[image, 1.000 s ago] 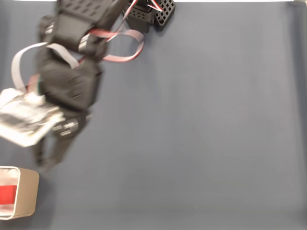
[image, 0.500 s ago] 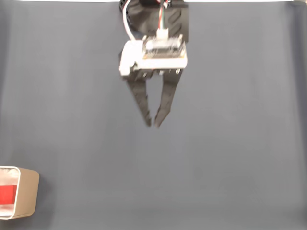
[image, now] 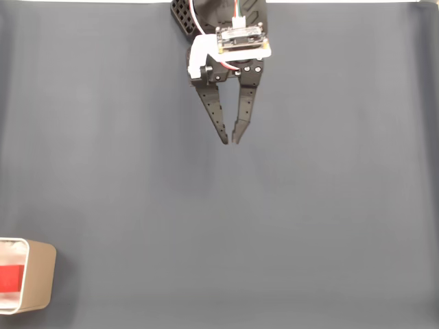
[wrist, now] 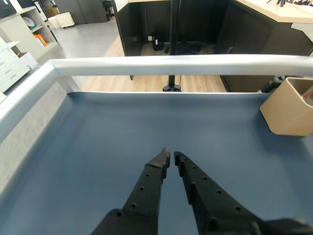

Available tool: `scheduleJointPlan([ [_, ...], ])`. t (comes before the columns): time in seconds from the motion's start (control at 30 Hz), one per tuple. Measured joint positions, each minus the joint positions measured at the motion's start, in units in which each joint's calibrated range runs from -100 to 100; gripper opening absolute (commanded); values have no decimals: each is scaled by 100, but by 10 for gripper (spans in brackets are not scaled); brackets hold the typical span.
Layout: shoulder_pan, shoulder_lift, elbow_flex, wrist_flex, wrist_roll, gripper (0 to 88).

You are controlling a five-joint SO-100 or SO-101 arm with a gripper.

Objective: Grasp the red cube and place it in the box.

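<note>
In the fixed view the gripper (image: 230,140) hangs from the arm at about 12 o'clock of the frame, its two black perforated fingers (image: 213,113) pointing down toward 6 o'clock. The fingertips sit almost together, with only a thin sliver of mat showing between them, and nothing is held: the fingers are closed and empty. A white bracket and a small circuit board (image: 241,38) sit on top of the wrist, with coloured wires running up out of the frame.

The box (image: 38,277) stands far off at about 8 o'clock, cut by the left edge of the fixed view, well apart from the gripper. Its tan outer wall and rounded corner face the middle of the mat, and its inside is white. The red cube (image: 11,277) lies inside the box, showing as a red patch against the white interior.

The dark blue-grey mat (image: 309,205) covers the whole work surface.

In the wrist view the gripper (wrist: 171,157) enters from 6 o'clock, tips nearly touching above the mat. The box (wrist: 288,112) sits at about 3 o'clock, near the far right corner of the mat, just under a pale metal rail (wrist: 171,65) that runs across at 12 o'clock. Beyond the rail lie a wooden floor and dark furniture.
</note>
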Motion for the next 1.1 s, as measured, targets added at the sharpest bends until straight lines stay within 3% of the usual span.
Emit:
scheduleJointPlan([
  [0.57,319,-2084,2740,270,-83,0],
  [1.1,334,-2762,3083,2387,-5,0],
])
